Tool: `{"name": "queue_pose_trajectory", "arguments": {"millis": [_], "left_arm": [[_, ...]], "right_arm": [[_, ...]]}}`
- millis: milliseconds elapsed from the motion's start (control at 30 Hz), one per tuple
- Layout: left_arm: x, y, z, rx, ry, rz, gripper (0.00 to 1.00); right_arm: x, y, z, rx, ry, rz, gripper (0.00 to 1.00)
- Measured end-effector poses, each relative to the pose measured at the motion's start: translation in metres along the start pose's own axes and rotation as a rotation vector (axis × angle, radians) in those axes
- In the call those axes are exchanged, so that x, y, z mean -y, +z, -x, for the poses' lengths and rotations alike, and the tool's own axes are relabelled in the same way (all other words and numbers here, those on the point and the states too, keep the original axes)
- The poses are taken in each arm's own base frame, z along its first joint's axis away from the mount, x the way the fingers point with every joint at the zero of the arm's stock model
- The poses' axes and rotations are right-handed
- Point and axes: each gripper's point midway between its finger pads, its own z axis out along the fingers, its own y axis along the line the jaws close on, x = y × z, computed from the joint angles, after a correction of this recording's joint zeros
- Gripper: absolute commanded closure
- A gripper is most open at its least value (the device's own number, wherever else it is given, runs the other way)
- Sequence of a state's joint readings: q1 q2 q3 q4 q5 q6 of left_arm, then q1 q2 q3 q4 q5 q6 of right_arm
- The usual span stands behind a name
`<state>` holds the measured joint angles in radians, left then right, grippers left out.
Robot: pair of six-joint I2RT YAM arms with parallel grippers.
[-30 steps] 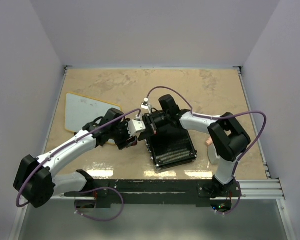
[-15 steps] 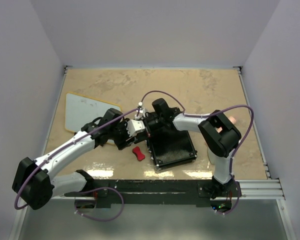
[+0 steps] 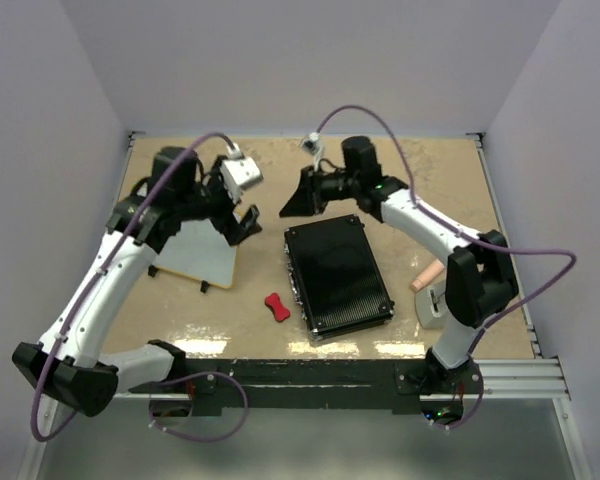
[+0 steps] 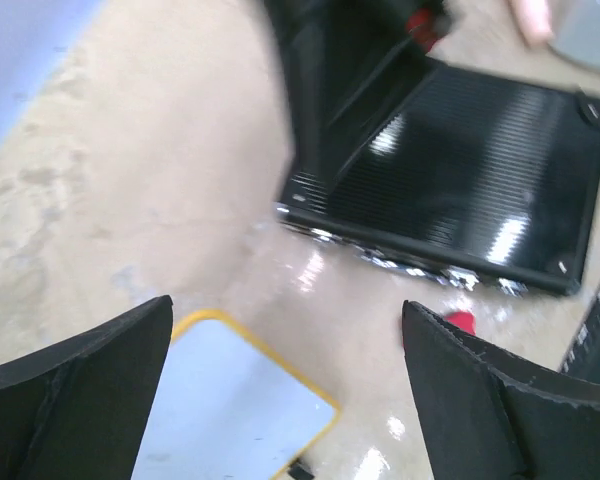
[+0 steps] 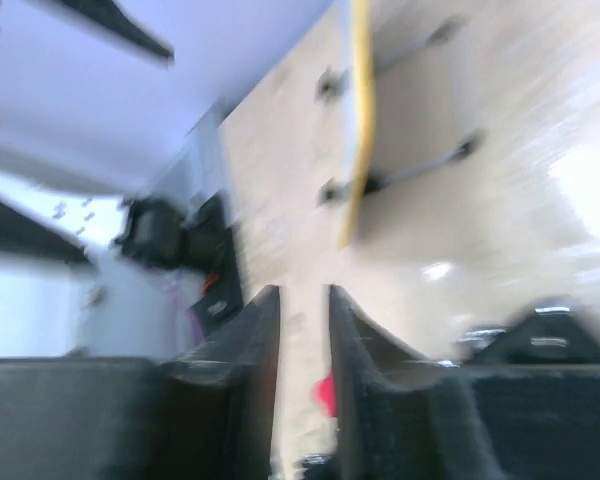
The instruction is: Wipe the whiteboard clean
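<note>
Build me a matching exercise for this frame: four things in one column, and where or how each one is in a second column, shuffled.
Things:
1. whiteboard
2. black ribbed case
3. small red piece
4. left gripper

Place or state:
A. jaws wide apart, nothing between them
B. middle of the table
C. left part of the table
D. between the board and the case, toward the near edge

Pairs: 1-C, 2-B, 3-D, 4-A

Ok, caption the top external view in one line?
Left gripper and right gripper hover over the table; whiteboard at left shows its white face, black ribbed case centre, small red object between them.
</note>
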<state>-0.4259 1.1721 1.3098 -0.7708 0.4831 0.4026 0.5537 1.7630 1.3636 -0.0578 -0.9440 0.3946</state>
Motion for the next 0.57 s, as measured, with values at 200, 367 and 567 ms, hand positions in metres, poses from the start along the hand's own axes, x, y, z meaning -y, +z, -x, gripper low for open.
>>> {"name": "queue_pose_trajectory", "arguments": {"millis": [200, 367, 567], "left_arm": [[-0.11, -0.029, 0.018, 0.054, -0.253, 0.232, 0.0], [-0.178, -0.043, -0.005, 0.048, -0.479, 0.368, 0.0], [-0.195, -0.044, -0.016, 0.043, -0.554, 0.415, 0.0]], "right_arm": [[0.026, -0.107, 0.086, 0.279, -0.134, -0.236, 0.07], [0.051, -0.189, 0.112, 0.445, -0.132, -0.438, 0.04], [0.076, -0.232, 0.108, 0.525, -0.085, -0.586, 0.01]]}}
